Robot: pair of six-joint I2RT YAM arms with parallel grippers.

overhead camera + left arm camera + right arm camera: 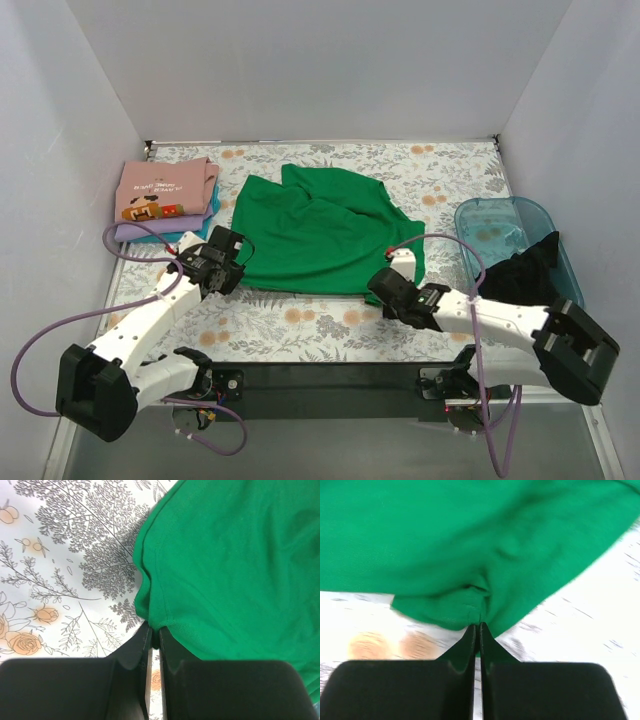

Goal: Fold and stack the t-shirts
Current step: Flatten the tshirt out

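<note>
A bright green t-shirt [320, 230] lies spread and rumpled on the flowered table cover. My left gripper [236, 262] is at its near left corner. In the left wrist view the jaws are shut on the green t-shirt's [235, 565] edge at the tips of that gripper [155, 634]. My right gripper [381, 283] is at the near right corner. In the right wrist view the green t-shirt's [470, 540] hem bunches where the gripper [479, 628] is shut on it. A dark t-shirt hangs out of the bin.
A folded stack sits at the back left: a pink printed tee [160, 190] on top, a teal one [212, 203] and a lavender one [135, 233] under it. A translucent teal bin [478, 207] stands at the right. White walls close in three sides.
</note>
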